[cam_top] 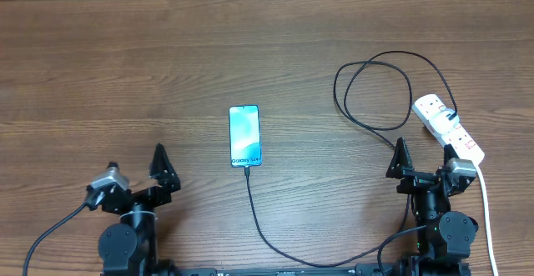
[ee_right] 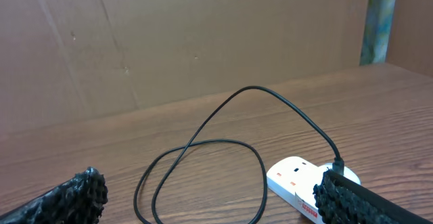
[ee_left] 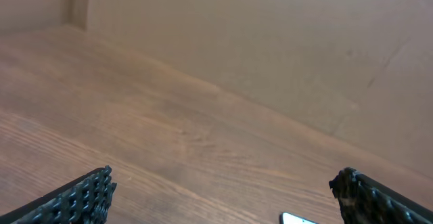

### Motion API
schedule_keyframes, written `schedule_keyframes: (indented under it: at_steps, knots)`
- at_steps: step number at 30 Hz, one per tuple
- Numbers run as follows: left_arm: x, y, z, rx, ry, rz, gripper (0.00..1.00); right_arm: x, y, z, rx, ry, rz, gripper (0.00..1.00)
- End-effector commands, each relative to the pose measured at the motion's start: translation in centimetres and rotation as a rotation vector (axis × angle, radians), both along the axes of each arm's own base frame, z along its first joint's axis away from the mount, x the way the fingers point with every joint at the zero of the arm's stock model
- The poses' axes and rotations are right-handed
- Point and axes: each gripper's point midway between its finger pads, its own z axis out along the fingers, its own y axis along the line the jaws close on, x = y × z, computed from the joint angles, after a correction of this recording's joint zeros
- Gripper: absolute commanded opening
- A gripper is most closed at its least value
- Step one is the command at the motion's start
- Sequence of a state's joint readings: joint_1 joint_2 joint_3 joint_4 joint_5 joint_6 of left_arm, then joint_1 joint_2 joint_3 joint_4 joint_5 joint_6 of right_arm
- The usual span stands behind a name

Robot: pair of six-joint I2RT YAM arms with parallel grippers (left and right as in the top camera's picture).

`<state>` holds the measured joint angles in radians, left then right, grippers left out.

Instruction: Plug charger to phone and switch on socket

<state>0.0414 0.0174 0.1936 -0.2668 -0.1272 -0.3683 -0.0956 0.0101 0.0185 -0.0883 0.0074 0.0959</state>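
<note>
whole phone (cam_top: 244,136) overhead, looped charger (ee_right: 223,141) and socket (ee_right: 291,176) close-up at right wrist

Left gripper (ee_left: 226,198) w/ jaws spread wide: one black ridged fingertip (ee_left: 81,200) at btm left, the other at btm right. Wood-grain table (ee_left: 135,129) runs back to a plain brown wall (ee_left: 270,41). Small pale sliver (ee_left: 298,218) at btm edge, nr the right-hand fingertip; too little showing to ID.

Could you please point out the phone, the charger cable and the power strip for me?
Phone (cam_top: 244,136), overhead, screen centre.
Charger (cam_top: 248,184), overhead, cable below the phone.
Power strip (cam_top: 457,136), overhead, white body.
</note>
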Motion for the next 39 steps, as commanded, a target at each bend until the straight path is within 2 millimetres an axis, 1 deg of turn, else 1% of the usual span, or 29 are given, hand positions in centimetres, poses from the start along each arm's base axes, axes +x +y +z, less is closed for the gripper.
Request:
schedule_keyframes:
  at_steps: [1,5,7,11,14,18,39]
  knots:
    - [0.6,-0.8,-1.3,0.131,0.01,-0.063,1.0,0.0,0.1,-0.2,-0.019,-0.001,0.007,1.0]
    - [1.3,-2.0,-2.7,0.242,0.009,-0.138,1.0,0.0,0.1,-0.2,-0.019,-0.001,0.007,1.0]
    - [1.6,-2.4,-2.8,0.281,-0.025,-0.165,0.99,0.0,0.1,-0.2,-0.019,-0.001,0.007,1.0]
    - [1.7,-2.6,-3.2,0.318,-0.025,-0.177,1.0,0.0,0.1,-0.2,-0.019,-0.001,0.007,1.0]
    - [1.7,-2.6,-4.3,0.339,0.019,-0.187,0.99,0.0,0.1,-0.2,-0.019,-0.001,0.007,1.0]
    - [1.7,-2.7,-4.2,0.376,0.02,-0.192,0.99,0.0,0.1,-0.2,-0.019,-0.001,0.007,1.0]
    - [1.7,-2.6,-4.2,0.376,0.02,-0.187,1.0,0.0,0.1,-0.2,-0.019,-0.001,0.007,1.0]
